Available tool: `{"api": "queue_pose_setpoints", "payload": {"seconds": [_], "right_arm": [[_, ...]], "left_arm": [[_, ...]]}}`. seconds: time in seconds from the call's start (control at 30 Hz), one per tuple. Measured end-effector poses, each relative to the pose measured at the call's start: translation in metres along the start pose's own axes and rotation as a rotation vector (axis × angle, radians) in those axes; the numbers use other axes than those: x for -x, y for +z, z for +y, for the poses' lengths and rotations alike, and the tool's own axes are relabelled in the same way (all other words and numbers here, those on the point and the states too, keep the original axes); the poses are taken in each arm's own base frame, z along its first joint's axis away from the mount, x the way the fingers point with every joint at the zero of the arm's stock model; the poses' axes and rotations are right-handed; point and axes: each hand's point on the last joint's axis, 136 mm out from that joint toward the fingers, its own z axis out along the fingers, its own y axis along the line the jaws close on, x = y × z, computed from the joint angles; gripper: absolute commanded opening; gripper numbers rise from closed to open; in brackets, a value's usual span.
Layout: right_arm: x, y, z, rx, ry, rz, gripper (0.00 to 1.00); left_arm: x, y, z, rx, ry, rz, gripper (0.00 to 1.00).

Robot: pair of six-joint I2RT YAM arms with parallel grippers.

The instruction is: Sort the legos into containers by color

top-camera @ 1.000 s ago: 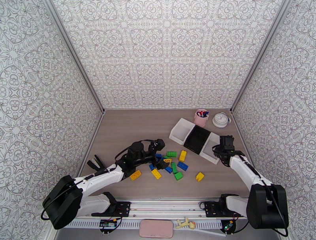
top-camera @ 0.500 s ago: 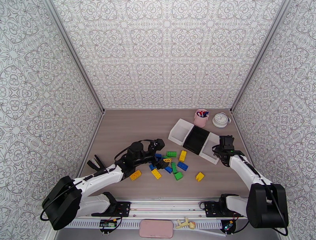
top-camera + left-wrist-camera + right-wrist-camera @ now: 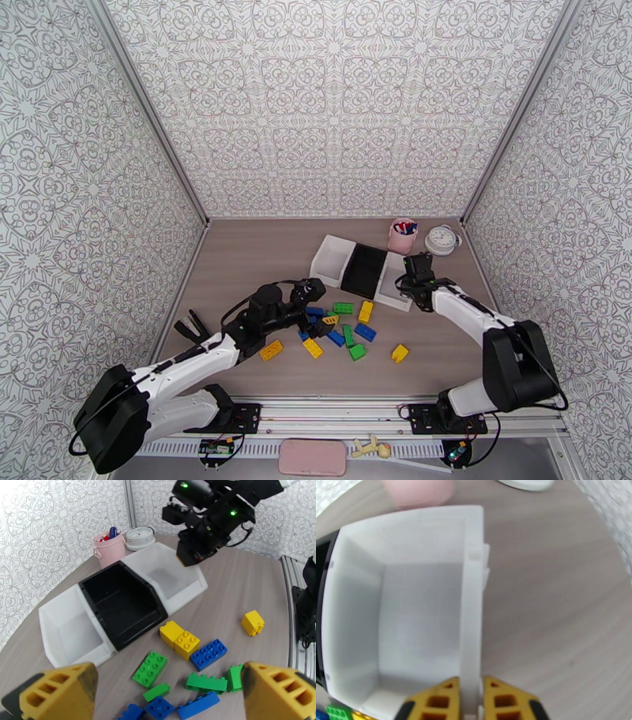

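The right pincer (image 3: 471,695) is clamping narrowly on the thin side wall of the right white bin (image 3: 422,598), with one finger inside and one outside. The step in hand is probably shifting that bin, and perhaps the whole row, to suit the sorting. To do it well, the grip should be staying low and square on the wall and the bin sliding flat along the counter (image 3: 253,268). A lift or twist could be tipping it or splitting it from the black bin (image 3: 363,270) touching its side. The left pincer (image 3: 168,691) is hanging wide open and empty over the legos (image 3: 340,328), which are lying loose just in front of the bins, a lone yellow brick (image 3: 400,353) sitting apart to the right. It would be wise for it to be waiting until the bins are settled. The right wrist view is giving the exact bite on the wall. The left wrist view is showing instead that all three bins, the left white bin (image 3: 67,626) included, are empty, and that the pink cup (image 3: 109,549) and clock (image 3: 139,538) are standing close behind them.
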Motion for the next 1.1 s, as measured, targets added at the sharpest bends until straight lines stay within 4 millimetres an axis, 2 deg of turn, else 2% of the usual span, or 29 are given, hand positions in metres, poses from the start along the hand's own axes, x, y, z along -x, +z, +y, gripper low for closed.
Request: {"api": "queue_pose_setpoints", "payload": {"seconds": [0.1,0.2,0.5,0.77,0.9,1.0,1.1], "right_arm": [[0.012,0.009,0.034,0.044,-0.063,-0.016,0.05],[0.021,0.019,0.058,0.074,-0.100,-0.027,0.04],[0.055,0.047,0.102,0.139,-0.163,-0.058,0.02],[0.064,0.061,0.126,0.198,-0.206,-0.048,0.03],[0.066,0.062,0.131,0.213,-0.215,-0.044,0.13],[0.067,0.061,0.131,0.212,-0.214,-0.042,0.33],[0.073,0.057,0.133,0.218,-0.207,-0.060,0.45]], "left_arm": [[-0.002,-0.006,0.000,0.018,0.002,-0.002,1.00],[-0.006,-0.010,0.000,0.029,-0.002,0.010,1.00],[-0.013,-0.017,0.004,0.067,-0.005,0.023,1.00],[-0.012,-0.018,0.004,0.072,-0.005,0.021,1.00],[-0.012,-0.019,0.004,0.076,-0.006,0.020,1.00],[-0.014,-0.019,0.004,0.077,-0.007,0.023,1.00],[-0.015,-0.020,0.005,0.084,-0.008,0.024,1.00]]}}
